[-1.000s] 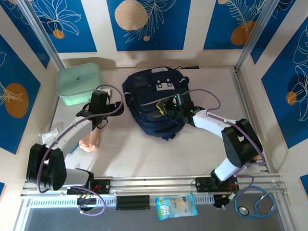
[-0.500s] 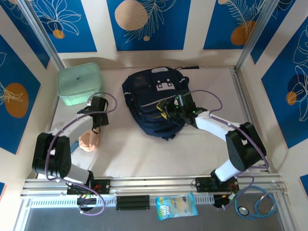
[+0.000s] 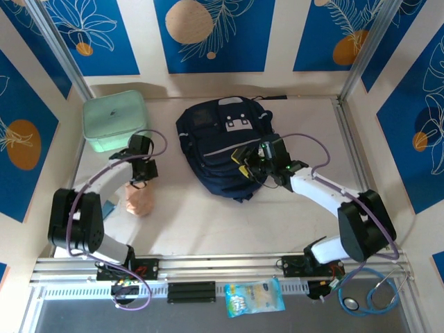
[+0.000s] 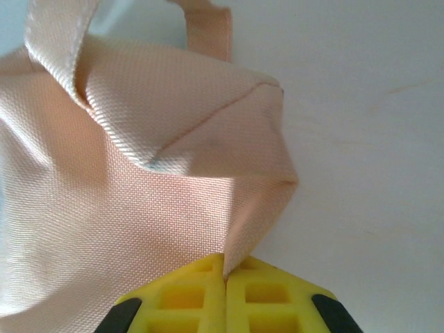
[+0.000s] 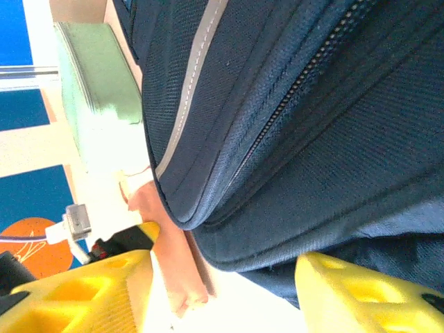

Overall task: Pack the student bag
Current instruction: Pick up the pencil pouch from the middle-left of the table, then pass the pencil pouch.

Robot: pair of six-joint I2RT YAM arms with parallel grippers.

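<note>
Top external view: our two arms work either side of the large dark navy fabric backpack (image 3: pixel 220 149), lying flat on the table (image 3: pixel 208 222) toward the back wall.

Our right gripper (image 5: pixel 222 291) has its jaws spread wide against the backpack's near side, beside a zip (image 5: pixel 291 104). Our left gripper (image 4: pixel 225 277) has its jaws closed on a corner of a peach woven fabric pouch (image 4: pixel 139 173), left of the backpack and in front of a mint green lidded plastic box (image 3: pixel 113 121). We judge the backpack soft, bulky and floppy. Its cloth will sag, so we would grip a zip edge, not a flat panel.
</note>
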